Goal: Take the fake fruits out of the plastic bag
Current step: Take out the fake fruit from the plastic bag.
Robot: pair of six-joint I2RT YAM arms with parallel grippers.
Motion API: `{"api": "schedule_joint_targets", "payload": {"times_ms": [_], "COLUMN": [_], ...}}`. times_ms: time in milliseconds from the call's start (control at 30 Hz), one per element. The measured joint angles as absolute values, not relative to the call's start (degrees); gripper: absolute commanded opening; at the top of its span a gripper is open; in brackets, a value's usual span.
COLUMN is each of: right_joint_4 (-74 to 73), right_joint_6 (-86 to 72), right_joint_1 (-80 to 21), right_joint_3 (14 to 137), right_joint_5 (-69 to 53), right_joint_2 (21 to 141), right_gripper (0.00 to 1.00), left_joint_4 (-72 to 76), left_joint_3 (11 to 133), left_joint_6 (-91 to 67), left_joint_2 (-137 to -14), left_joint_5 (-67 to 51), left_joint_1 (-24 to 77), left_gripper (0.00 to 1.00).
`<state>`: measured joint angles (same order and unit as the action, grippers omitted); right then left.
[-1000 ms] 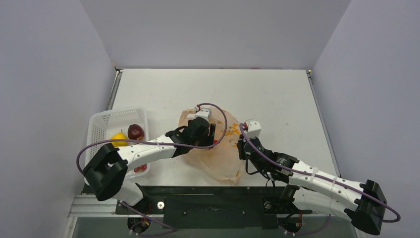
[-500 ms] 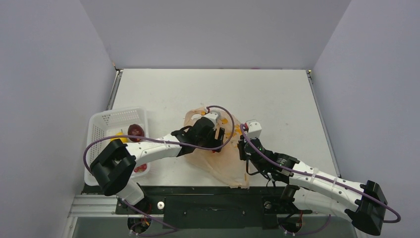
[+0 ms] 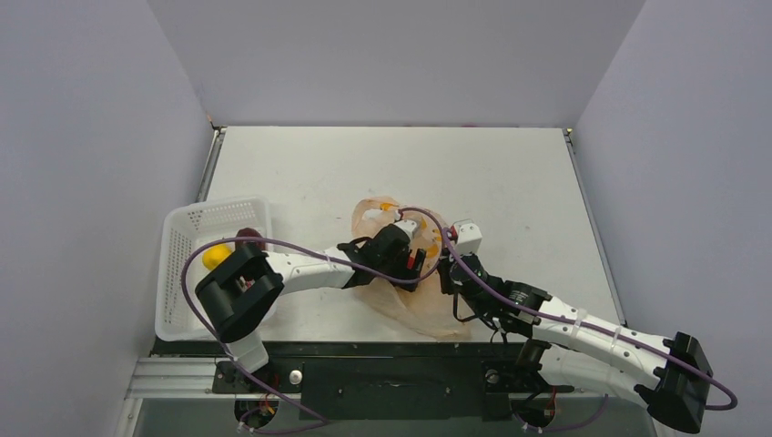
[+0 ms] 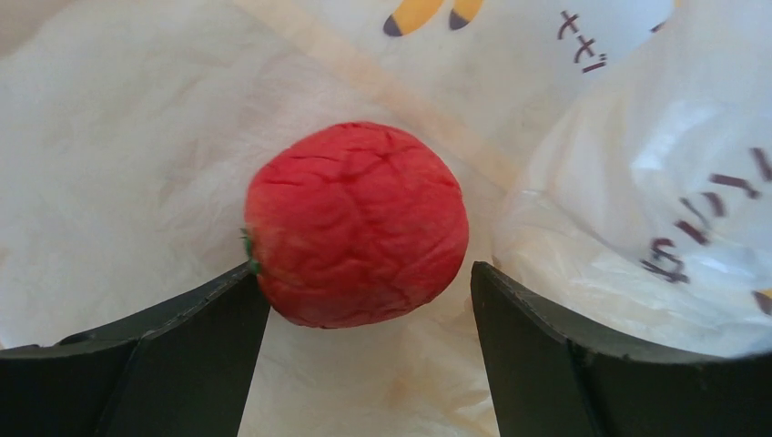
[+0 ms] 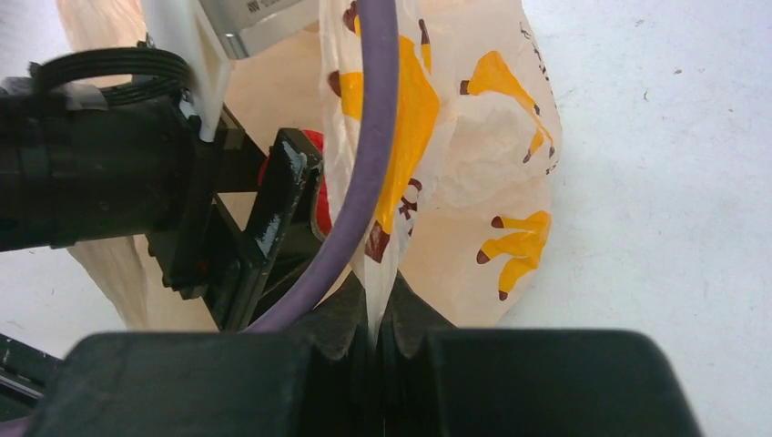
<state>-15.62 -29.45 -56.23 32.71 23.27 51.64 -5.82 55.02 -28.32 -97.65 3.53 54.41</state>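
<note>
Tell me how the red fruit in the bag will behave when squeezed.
The red fruit has creased skin, so probably a soft shell that dents. Roundish, it could roll. On the thin plastic bag it may skid.

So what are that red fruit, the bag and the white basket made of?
The red fruit looks like soft plastic or foam: matte, with a wrinkled, cracked skin. The bag looks like thin plastic film: translucent, crinkled, printed with orange marks. The basket seems rigid white plastic mesh.

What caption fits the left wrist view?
Open left end effector brackets a wrinkled red fruit inside the plastic bag.
</note>
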Motion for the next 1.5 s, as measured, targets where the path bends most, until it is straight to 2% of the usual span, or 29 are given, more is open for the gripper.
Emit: {"api": "schedule_joint_targets", "payload": {"times_ms": [200,400,733,1000,1100,1167,1200,1233,1300,1500], "right_joint_4": [-16.0,-16.0,-16.3,-16.2,-16.2,-16.3,-16.4,-16.4,-16.4,-16.4], "right_joint_6": [-29.4,-29.5,-29.4,-29.1,-28.8,-28.2,-27.9,-27.7,-27.5,-27.6], "right_joint_1": [-56.2,-56.2,-56.2,-56.2,-56.2,-56.2,-56.2,-56.2,-56.2,-55.9], "right_joint_3": [32.3,32.1,31.8,31.8,31.8,31.8,31.8,31.8,31.8,31.8], "right_joint_5": [23.6,23.7,23.8,23.8,23.8,23.8,23.8,23.8,23.8,24.9], "right_joint_2": [51.1,50.7,50.1,50.1,50.4,51.0,51.4,51.6,51.9,51.9], "right_gripper": [0.00,0.00,0.00,0.00,0.00,0.00,0.00,0.00,0.00,0.00], "left_joint_4": [-5.4,-5.7,-6.6,-6.2,-6.1,-6.2,-6.4,-6.9,-8.2,-9.6], "left_joint_3": [56.1,56.4,58.6,62.2,62.4,62.4,62.4,62.2,61.7,57.9], "left_joint_6": [-28.2,-27.1,-25.0,-24.4,-24.3,-24.4,-24.4,-24.4,-24.4,-26.2], "left_joint_2": [-100.4,-100.6,-100.3,-103.6,-103.9,-103.7,-103.5,-103.2,-101.8,-92.7], "left_joint_5": [4.6,7.6,8.7,8.1,8.1,8.1,8.1,8.1,8.1,6.7], "left_joint_1": [54.7,54.7,52.7,51.4,51.4,51.4,51.4,51.4,51.3,51.3], "left_gripper": [0.75,0.79,0.76,0.49,0.45,0.32,0.29,0.23,0.16,0.03]}}
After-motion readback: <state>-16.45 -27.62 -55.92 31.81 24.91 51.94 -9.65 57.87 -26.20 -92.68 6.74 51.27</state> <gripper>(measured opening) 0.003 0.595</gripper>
